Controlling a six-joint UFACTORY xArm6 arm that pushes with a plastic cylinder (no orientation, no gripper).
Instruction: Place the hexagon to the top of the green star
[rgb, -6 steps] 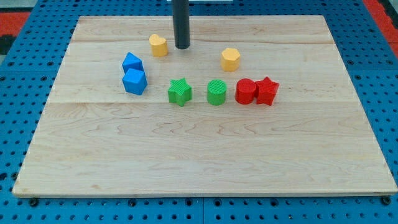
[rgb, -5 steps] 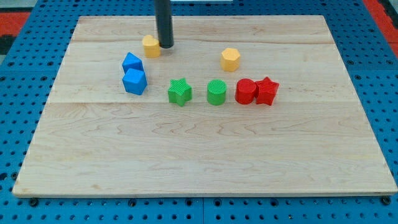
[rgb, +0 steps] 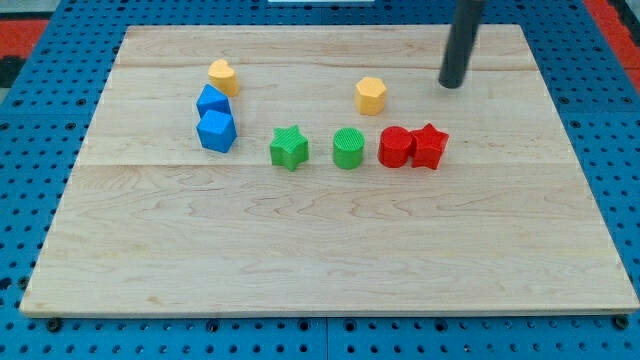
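The yellow hexagon (rgb: 371, 95) lies on the wooden board right of centre, toward the view's top. The green star (rgb: 289, 148) lies below and to the left of it, about eighty pixels away. My tip (rgb: 451, 84) stands on the board to the right of the yellow hexagon, clear of it, near the view's top right. It touches no block.
A yellow heart-like block (rgb: 222, 76) sits just above two blue blocks (rgb: 212, 101) (rgb: 217, 131) at the left. A green cylinder (rgb: 348, 148) lies right of the star. A red cylinder (rgb: 395, 147) and red star (rgb: 429, 146) touch further right.
My tip pushed the yellow heart-like block to the left, up beside the upper blue block, then swept across to the right side of the yellow hexagon. The other blocks have not moved.
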